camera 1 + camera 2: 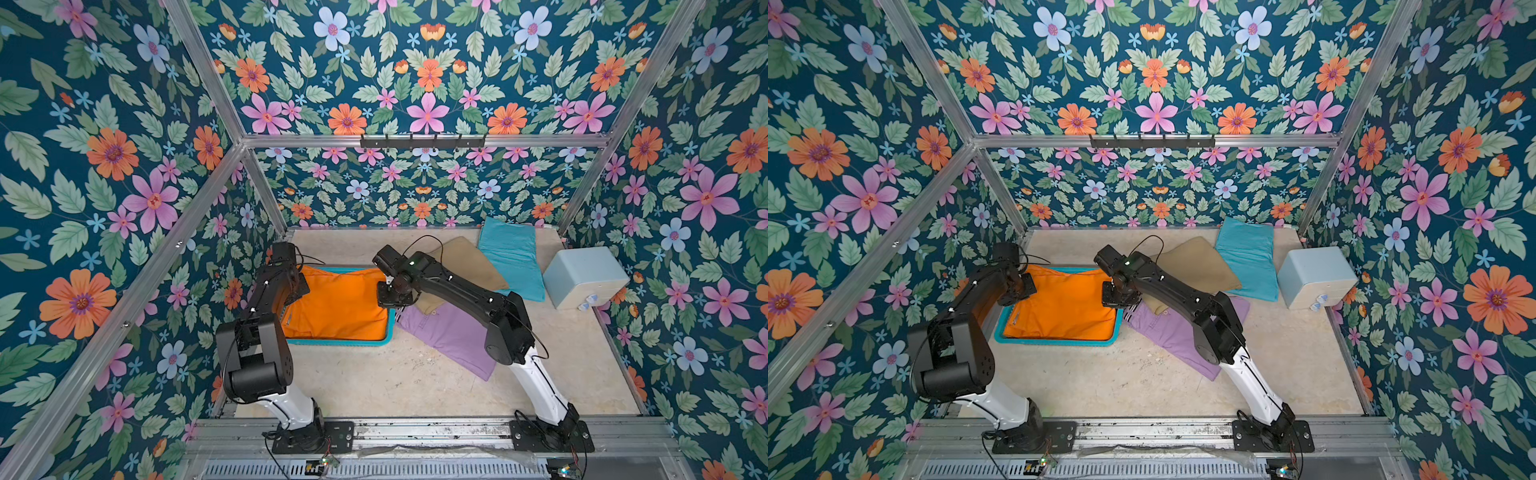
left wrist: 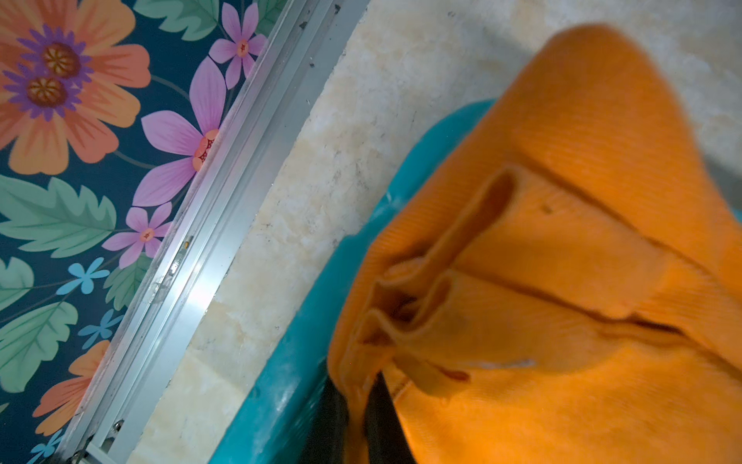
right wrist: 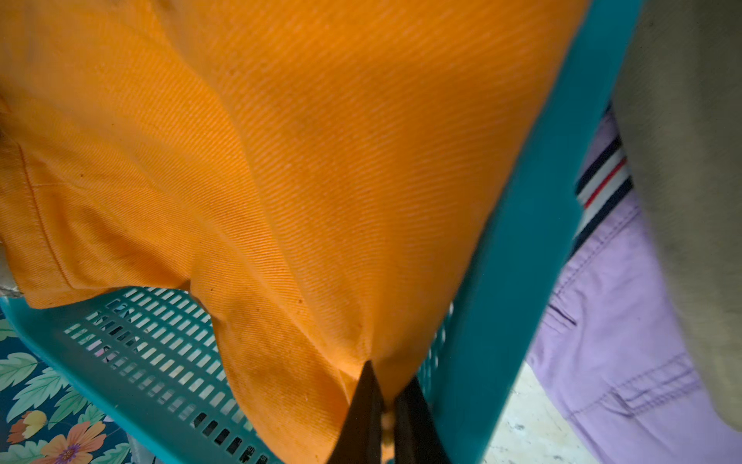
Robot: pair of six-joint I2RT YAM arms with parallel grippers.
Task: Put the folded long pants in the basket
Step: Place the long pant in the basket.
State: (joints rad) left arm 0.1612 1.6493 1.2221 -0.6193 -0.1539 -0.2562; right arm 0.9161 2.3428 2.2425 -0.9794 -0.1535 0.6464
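Two tools were clenched on opposite ends of the orange pants [image 1: 340, 307], which lay spread across the basket [image 1: 340, 341], left of centre in both top views. The left tool [image 2: 357, 401] pinched a bunched, layered hem at the basket's left rim. The right tool [image 3: 387, 401] pinched a corner just inside the right rim. Gripping both ends probably kept the fold flat while the cloth settled into the basket. The orange cloth was a ribbed twill with stitched seams, and it sagged softly between the two grips. The basket was rigid teal plastic, rectangular, with slotted mesh walls and a solid rim. Three more pairs lay on the mottled, stone-look tabletop [image 1: 395, 382] to the right. Tan pants [image 1: 461, 257] lay partly over lilac pants [image 1: 449, 336] just beside the basket. Turquoise pants [image 1: 511, 257] lay at upper right, next to a pale blue rounded box [image 1: 586, 276].
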